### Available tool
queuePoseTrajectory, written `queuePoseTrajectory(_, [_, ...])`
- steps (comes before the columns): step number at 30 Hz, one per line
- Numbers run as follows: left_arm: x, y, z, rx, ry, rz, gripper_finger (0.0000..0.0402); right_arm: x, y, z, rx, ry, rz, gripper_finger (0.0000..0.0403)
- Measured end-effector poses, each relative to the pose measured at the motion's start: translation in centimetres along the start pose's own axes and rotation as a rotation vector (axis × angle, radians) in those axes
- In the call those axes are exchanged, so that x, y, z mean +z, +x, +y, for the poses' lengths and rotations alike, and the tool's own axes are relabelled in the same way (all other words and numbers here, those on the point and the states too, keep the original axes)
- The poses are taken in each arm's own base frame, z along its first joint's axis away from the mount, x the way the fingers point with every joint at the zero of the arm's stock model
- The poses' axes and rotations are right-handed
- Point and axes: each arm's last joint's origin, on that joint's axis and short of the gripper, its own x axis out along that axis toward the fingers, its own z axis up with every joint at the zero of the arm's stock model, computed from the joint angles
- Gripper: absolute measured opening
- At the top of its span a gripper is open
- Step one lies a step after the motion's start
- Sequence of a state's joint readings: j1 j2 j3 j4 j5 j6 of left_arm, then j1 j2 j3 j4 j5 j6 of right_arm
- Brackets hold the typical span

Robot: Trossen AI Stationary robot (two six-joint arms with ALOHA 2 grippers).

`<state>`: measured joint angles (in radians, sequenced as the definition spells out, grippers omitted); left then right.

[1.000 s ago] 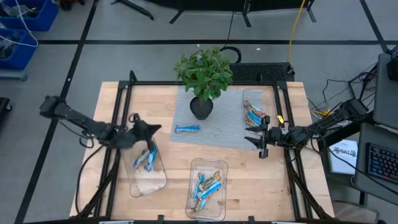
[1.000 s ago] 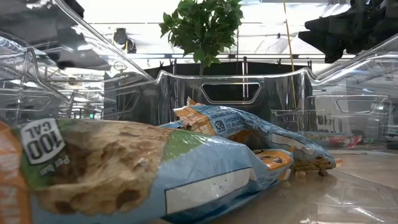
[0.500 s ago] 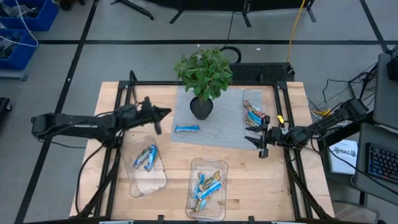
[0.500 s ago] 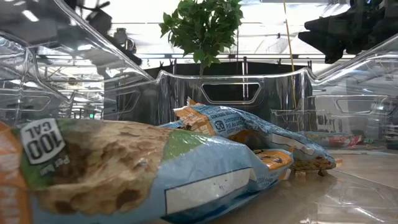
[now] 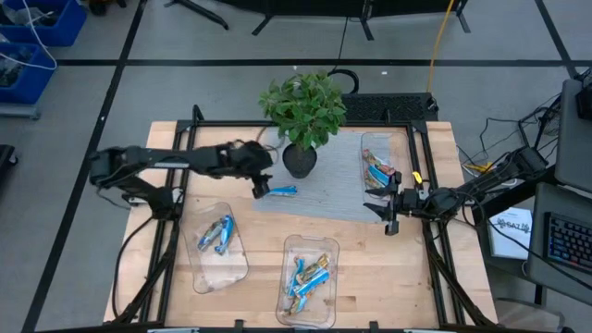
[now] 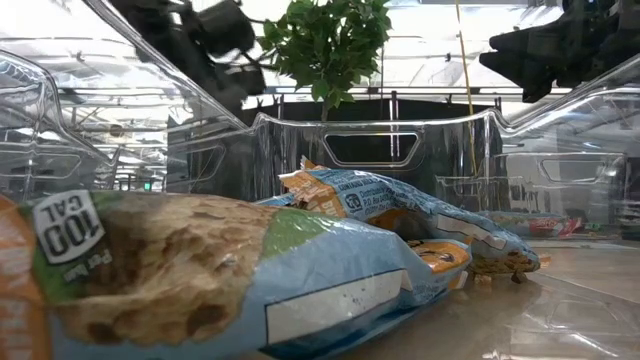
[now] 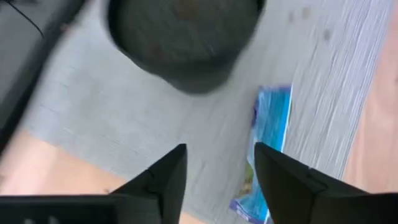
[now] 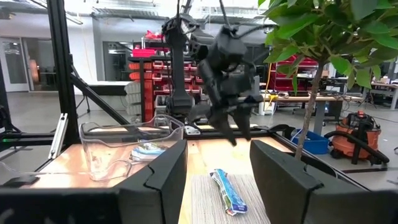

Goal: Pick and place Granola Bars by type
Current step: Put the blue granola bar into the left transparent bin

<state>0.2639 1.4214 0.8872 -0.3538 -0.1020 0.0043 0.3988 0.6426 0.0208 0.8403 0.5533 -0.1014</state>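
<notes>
Sorting looks mostly done from where I'm standing — three clear trays already have granola bars in them. The left tray [image 5: 220,250] holds a couple of blue ones, the front tray [image 5: 308,282] has a small pile of blue with some orange and green showing, and the right tray [image 5: 376,166] by the far side has a few more with red in the mix. What's left, as far as I can see, is one lone blue bar [image 5: 278,191] lying flat on the grey mat [image 5: 324,199], just beside the potted plant [image 5: 303,116].

The left gripper [image 5: 260,188] is hanging right at the end of that bar, tipped down toward it. From its own wrist camera the jaws stand apart with nothing between them, and the bar sits just off to one side of the gap rather than in it — it's a blurry shot though, so I can't swear whether a fingertip is brushing the wrapper. Not gripped yet, I'd say.

The right gripper [image 5: 388,215] is parked well above the bench next to the right tray, jaws partly spread and empty, pointed across at the mat.
</notes>
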Motion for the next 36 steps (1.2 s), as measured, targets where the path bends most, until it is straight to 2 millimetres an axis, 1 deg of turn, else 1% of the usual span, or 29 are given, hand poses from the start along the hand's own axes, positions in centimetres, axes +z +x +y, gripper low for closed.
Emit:
queuePoseTrajectory(2, [0.1, 1.1, -0.5, -0.007, 0.024, 0.066, 0.0202, 0.0, 0.0, 0.0, 0.0, 0.0, 0.001, 0.0167])
queuePoseTrajectory(5, [-0.1, 2.7, -1.0, -0.016, 0.052, 0.113, 0.0217, -0.1, 0.0, 0.0, 0.001, -0.001, 0.006, 0.0167])
queuePoseTrajectory(10, [-1.0, 4.6, -1.7, -0.053, 0.067, 0.189, 0.0225, -0.2, 0.0, 0.0, 0.002, 0.002, 0.015, 0.0167])
queuePoseTrajectory(15, [-1.5, 5.7, -2.0, -0.093, 0.053, 0.234, 0.0219, -0.2, 0.0, 0.0, 0.004, -0.001, 0.02, 0.0167])
queuePoseTrajectory(24, [-2.3, 6.9, -2.1, -0.091, 0.021, 0.291, 0.0191, -0.2, 0.0, 0.0, 0.005, 0.001, 0.02, 0.0167])
queuePoseTrajectory(27, [-2.5, 7.0, -2.1, -0.09, 0.021, 0.31, 0.0171, -0.2, 0.0, 0.0, 0.005, 0.008, 0.021, 0.0167])
queuePoseTrajectory(29, [-2.5, 6.9, -2.2, -0.092, 0.023, 0.313, 0.0145, -0.3, 0.0, 0.0, 0.005, 0.008, 0.023, 0.0167])
queuePoseTrajectory(31, [-2.6, 6.9, -2.4, -0.095, 0.032, 0.314, 0.0107, -0.3, 0.0, 0.0, 0.006, 0.008, 0.024, 0.0167])
queuePoseTrajectory(34, [-2.6, 6.9, -2.8, -0.1, 0.054, 0.312, 0.0029, -0.3, 0.0, 0.0, 0.006, 0.013, 0.024, 0.0167])
queuePoseTrajectory(35, [-2.6, 6.8, -2.9, -0.097, 0.058, 0.311, 0.0017, -0.3, 0.0, 0.0, 0.006, 0.015, 0.025, 0.0167])
queuePoseTrajectory(36, [-2.6, 6.8, -3.0, -0.09, 0.058, 0.311, 0.0015, -0.3, 0.0, 0.0, 0.006, 0.014, 0.025, 0.0167])
